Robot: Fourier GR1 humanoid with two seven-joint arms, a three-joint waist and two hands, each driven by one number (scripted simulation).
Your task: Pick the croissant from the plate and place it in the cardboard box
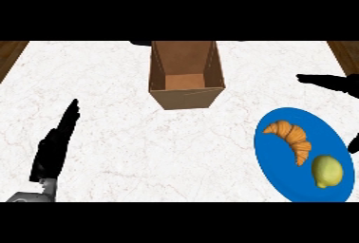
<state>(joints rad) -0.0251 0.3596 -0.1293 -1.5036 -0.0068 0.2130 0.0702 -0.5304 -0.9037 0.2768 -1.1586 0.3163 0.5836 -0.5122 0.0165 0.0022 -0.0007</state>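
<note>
Left hand [54, 142] rests flat, fingers straight, holding nothing; right hand [333, 83] hovers open beyond the croissant [292, 137].

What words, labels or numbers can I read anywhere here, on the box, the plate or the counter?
None: no text, label, brand or number can be read.
cardboard box: plain brown walls, no print.
blue plate: plain, holding a croissant and a lemon, both unmarked.
marble counter: only veining.
left hand and right hand: plain black.
</note>
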